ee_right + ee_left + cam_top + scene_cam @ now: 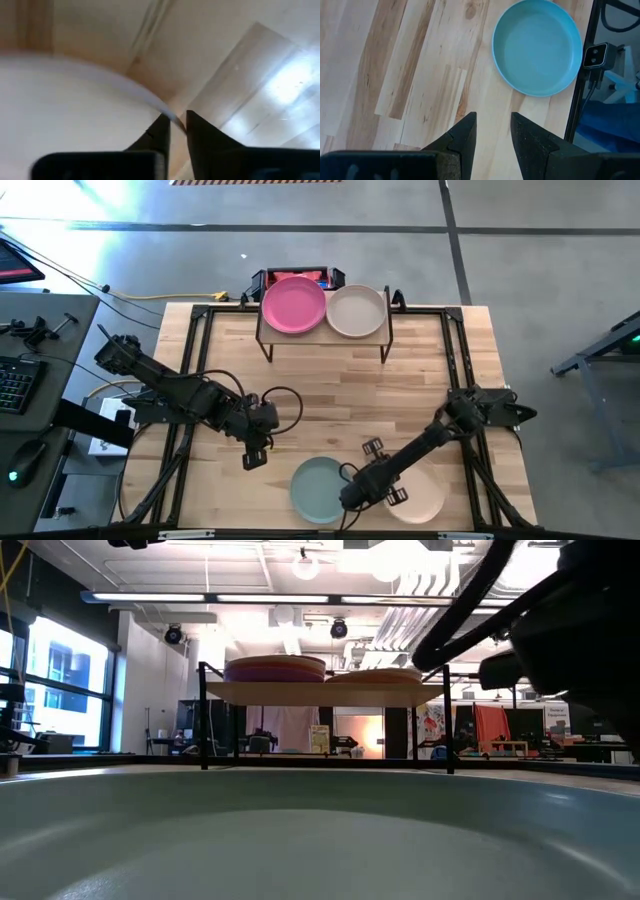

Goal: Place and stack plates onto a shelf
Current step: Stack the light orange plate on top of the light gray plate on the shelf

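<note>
The shelf (325, 333) stands at the table's far edge with a pink plate (293, 304) and a beige plate (356, 310) side by side on its top. A teal plate (316, 488) and a cream plate (420, 495) lie flat near the table's front edge. My right gripper (378, 494) is down at the cream plate's left rim and shut on it. My left gripper (254, 457) hangs open over bare wood, left of the teal plate (537, 47). In the low view the teal plate (300, 840) fills the foreground. My right gripper pinches the cream plate's rim (150, 102) between its two fingers, one finger over the plate's inside and one outside the edge. The fingers come steeply from above. In the high view the plate still lies flat on the table.
Black frame rails (190, 380) run along the table's left and right sides. A small camera (595, 55) sits at the front edge beside the teal plate. A red box (322, 277) lies behind the shelf. Bare wood spreads across the table's middle.
</note>
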You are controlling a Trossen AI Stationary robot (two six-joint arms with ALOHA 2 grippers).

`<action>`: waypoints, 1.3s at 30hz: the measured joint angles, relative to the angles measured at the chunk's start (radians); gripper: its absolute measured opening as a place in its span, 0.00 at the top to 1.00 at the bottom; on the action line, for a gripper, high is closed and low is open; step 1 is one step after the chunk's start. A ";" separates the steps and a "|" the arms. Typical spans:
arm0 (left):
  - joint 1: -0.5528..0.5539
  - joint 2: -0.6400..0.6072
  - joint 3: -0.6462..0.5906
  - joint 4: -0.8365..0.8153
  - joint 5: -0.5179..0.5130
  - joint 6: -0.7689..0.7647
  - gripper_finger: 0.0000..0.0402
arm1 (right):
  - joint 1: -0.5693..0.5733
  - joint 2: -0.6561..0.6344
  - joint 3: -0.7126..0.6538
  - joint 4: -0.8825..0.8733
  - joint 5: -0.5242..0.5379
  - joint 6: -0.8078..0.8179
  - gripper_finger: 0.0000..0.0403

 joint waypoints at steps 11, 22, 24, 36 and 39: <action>0.000 0.000 0.000 0.000 0.000 0.001 0.73 | -0.010 0.000 0.000 -0.031 0.011 0.002 1.00; 0.000 0.000 0.000 -0.001 0.000 0.002 0.73 | -0.010 -0.045 0.000 -0.098 -0.028 0.032 1.00; 0.000 0.000 0.000 0.000 0.000 0.002 0.73 | -0.010 -0.068 0.000 -0.100 -0.024 0.058 1.00; 0.001 0.000 0.000 0.000 0.000 0.002 0.73 | -0.015 -0.204 0.000 -0.108 -0.024 0.113 1.00; 0.001 0.000 0.000 0.000 -0.021 0.002 0.73 | -0.023 -0.232 0.000 -0.116 -0.026 0.115 1.00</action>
